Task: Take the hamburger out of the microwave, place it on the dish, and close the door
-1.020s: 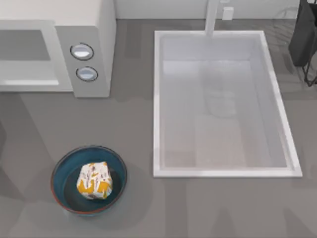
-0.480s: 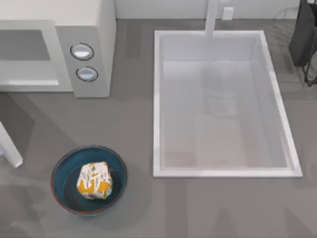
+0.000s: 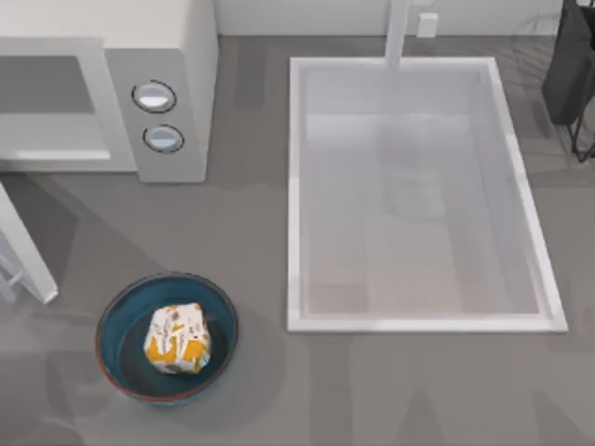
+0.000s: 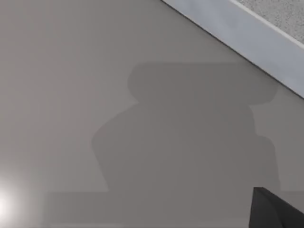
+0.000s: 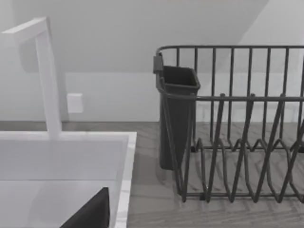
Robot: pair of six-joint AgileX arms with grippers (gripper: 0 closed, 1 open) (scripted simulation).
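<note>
The hamburger point(image 3: 177, 339), a whitish lump with orange patches, lies in the round teal dish point(image 3: 116, 321) at the table's front left. The white microwave point(image 3: 177, 56) stands at the back left with its cavity open and dark. Its door point(image 3: 26, 251) juts in from the left edge, standing out from the microwave's front at an angle. In the left wrist view the door's white frame point(image 4: 237, 28) runs close by, and a dark bit of my left gripper point(image 4: 275, 211) shows over the grey tabletop. A dark part of my right gripper point(image 5: 90, 213) hangs above the sink's corner.
A white sink basin point(image 3: 296, 186) with a faucet point(image 3: 398, 32) takes up the table's right half. A dark wire dish rack point(image 5: 237, 123) with a cutlery holder point(image 5: 175, 114) stands at the back right. Bare grey tabletop lies between dish and sink.
The door has swung into sight at the left edge and turned further in toward the microwave. Hamburger and dish have stayed put.
</note>
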